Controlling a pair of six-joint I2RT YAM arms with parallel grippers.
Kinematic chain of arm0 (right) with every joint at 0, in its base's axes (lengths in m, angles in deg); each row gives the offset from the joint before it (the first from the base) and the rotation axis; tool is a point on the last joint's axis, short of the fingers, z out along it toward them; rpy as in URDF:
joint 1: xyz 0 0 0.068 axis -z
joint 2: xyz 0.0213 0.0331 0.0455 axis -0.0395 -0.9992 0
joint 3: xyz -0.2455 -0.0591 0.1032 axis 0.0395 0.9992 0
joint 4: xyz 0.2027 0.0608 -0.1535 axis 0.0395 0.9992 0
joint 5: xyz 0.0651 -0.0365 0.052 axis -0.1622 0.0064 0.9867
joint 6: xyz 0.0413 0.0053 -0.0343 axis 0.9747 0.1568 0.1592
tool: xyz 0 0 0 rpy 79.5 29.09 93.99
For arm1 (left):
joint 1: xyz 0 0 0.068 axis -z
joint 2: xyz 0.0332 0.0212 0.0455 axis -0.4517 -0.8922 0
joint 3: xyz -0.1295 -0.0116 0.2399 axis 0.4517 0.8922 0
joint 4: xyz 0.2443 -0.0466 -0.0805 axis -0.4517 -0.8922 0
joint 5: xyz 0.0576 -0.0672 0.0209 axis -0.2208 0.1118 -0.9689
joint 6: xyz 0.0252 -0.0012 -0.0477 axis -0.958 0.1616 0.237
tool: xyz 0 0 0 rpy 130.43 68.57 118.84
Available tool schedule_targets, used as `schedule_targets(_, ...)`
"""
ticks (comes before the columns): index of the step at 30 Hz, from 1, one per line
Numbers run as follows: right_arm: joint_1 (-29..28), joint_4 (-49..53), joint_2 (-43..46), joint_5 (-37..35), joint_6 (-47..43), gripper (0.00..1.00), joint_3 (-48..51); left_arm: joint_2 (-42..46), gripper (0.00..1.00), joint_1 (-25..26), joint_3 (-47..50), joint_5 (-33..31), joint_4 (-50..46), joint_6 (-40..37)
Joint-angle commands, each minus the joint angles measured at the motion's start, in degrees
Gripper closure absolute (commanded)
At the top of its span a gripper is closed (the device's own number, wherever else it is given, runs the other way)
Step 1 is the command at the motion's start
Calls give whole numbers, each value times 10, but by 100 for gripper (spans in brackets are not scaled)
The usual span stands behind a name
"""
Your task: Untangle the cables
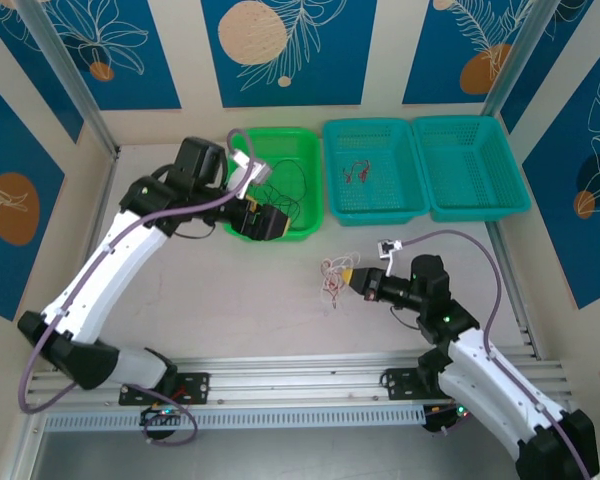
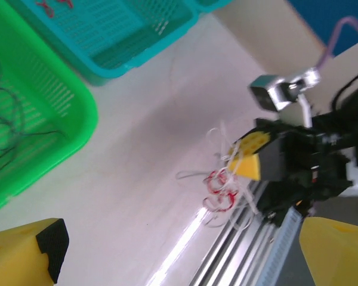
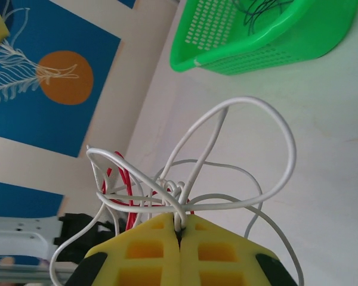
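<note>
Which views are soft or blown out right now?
Top external: evenly lit and sharp, though the wires on the table barely resolve. Left wrist: soft all over, with a glare streak on the table beside the rail. Right wrist: even light, the white wire pinched in the right hand crisp.

Looking like robot lab test cell. Left arm (image 1: 110, 265) and right arm (image 1: 500, 375) sitting bolted to metal rail (image 1: 300, 385) at table (image 1: 230, 300) edge. Blue leaf-print panels (image 1: 285, 50) on metal posts (image 1: 70, 75) boxing table in. Green basket (image 1: 280, 132), two teal baskets (image 1: 372, 215) lining up at back. Wrist camera (image 2: 280, 92) riding on right arm.
</note>
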Motion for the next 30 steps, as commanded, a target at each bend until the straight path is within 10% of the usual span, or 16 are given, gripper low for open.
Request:
schedule_targets(1, 24, -122, -61, 111, 72, 100, -45, 43, 0, 3, 85, 73, 196, 101)
schedule_targets(5, 38, -217, -145, 174, 148, 100, -81, 55, 5, 12, 175, 135, 314, 199)
schedule_targets(15, 34, -228, -236, 214, 189, 100, -161, 60, 53, 25, 278, 113, 441, 285)
schedule_targets(30, 31, -207, -235, 200, 177, 100, -165, 33, 61, 26, 315, 138, 540, 336)
